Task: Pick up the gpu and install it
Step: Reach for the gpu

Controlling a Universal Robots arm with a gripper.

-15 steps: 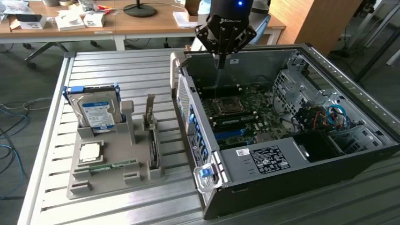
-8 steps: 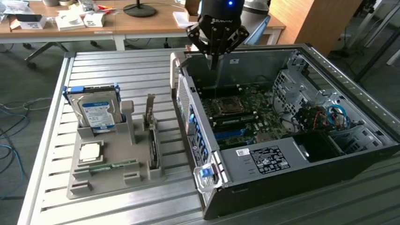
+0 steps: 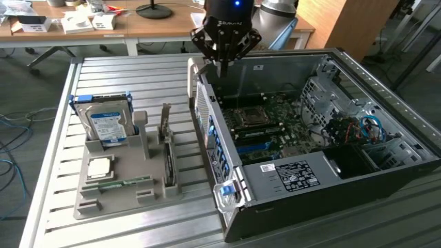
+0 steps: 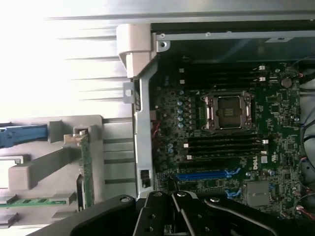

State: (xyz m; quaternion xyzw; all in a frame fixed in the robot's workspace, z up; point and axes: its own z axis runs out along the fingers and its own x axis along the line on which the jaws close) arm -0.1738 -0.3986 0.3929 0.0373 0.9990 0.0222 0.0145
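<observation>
the jaws are closed on nothing above a corner of the case (image 3: 289,175). the gpu (image 3: 169,160) is stood edgewise at the tray's (image 3: 110,201) case-side edge; it should be gripped squarely by its top edge.

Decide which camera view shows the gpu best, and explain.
The exterior view: the gpu stands on edge in the grey holder, whole length visible. The wrist view shows the gpu edge-on, a thin green strip.
</observation>
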